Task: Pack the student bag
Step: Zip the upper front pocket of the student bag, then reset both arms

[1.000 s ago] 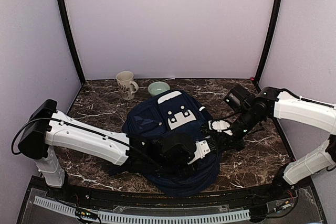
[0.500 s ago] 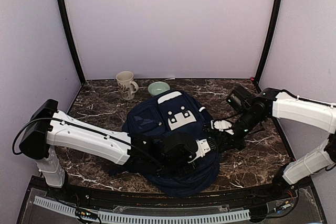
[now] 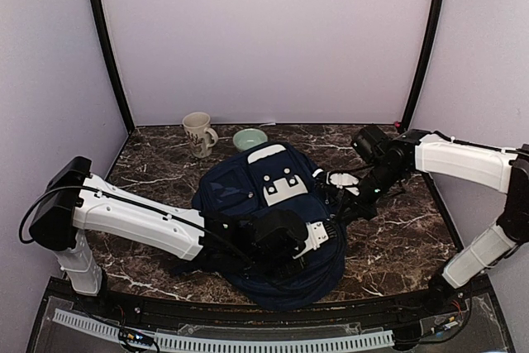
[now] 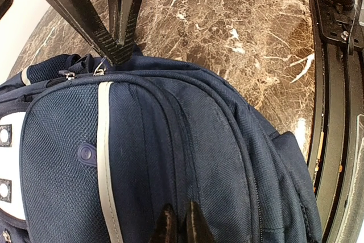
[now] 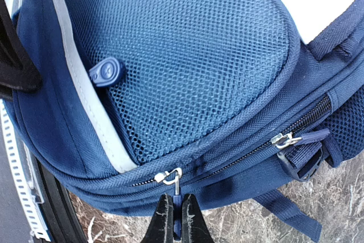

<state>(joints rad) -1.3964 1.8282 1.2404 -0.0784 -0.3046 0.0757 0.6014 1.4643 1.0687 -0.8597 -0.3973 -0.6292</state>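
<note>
The student bag lies flat in the middle of the marble table, a navy backpack with white patches and a pale stripe. My left gripper is shut on a ridge of the bag's fabric near its near right side. My right gripper is shut on the blue pull tab of a zipper slider on the bag's right edge, also seen in the left wrist view. A second slider sits further along the same side.
A beige mug and a small green bowl stand at the back of the table behind the bag. Lilac walls close in three sides. A white cable track runs along the near edge.
My left gripper has closed onto the bag's fabric. My right gripper, still holding the zipper pull, has moved back and slightly left along the bag's side.
</note>
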